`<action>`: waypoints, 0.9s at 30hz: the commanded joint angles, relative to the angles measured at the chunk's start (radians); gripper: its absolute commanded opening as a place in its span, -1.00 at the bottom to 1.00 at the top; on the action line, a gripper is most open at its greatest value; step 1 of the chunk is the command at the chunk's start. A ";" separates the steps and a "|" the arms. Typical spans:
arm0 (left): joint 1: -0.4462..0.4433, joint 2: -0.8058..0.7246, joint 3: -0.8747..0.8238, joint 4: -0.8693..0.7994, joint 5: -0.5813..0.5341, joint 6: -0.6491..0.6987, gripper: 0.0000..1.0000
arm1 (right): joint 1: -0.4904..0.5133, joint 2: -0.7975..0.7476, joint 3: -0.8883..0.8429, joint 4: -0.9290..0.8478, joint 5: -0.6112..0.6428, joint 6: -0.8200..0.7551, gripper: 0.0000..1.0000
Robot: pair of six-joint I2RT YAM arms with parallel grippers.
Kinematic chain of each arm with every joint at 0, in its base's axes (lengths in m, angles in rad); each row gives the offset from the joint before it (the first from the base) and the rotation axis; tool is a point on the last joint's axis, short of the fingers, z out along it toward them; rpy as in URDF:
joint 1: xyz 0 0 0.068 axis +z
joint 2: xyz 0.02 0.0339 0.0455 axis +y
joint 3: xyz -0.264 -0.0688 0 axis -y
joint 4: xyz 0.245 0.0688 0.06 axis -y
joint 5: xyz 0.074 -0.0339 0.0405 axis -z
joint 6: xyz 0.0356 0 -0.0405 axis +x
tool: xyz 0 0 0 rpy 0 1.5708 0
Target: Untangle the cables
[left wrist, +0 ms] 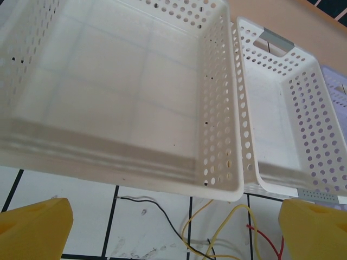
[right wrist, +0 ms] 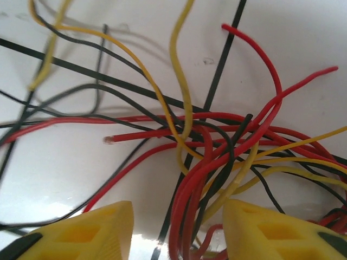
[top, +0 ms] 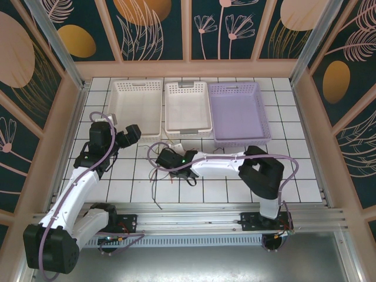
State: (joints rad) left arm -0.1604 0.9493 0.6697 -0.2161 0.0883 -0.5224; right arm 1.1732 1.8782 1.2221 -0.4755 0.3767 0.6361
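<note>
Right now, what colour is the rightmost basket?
Pale purple; the perforated plastic basket shows best in the top view.

Glossy cables (right wrist: 217, 142), smooth perforated plastic basket (left wrist: 219, 97)

Just ahead of the left gripper (left wrist: 173, 230) stands a large white perforated basket (top: 136, 106), empty, its near wall broadside to the fingers. Touching its right side is a narrower white perforated basket (top: 188, 108) with grey strips at both handle ends; this one lies straight beyond the right gripper (top: 166, 157). Further right, well off from both grippers, a lilac perforated basket (top: 239, 111) sits against the narrow white one. All three rest on a white tiled table (top: 126, 191) with dark grid lines. Behind the grippers runs an aluminium rail (top: 194, 212). Wood-framed dark teal wall panels (top: 153, 23) with floral patterns enclose the table.
</note>
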 commanded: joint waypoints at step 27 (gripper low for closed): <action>-0.011 -0.032 0.015 0.033 0.060 -0.007 0.94 | -0.261 -0.383 -0.309 0.387 -0.357 -0.157 -1.00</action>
State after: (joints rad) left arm -0.1650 0.9318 0.6720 -0.2184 0.1257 -0.5102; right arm 0.9291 1.4929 0.9508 -0.2108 0.1257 0.5262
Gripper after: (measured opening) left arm 0.967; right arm 0.075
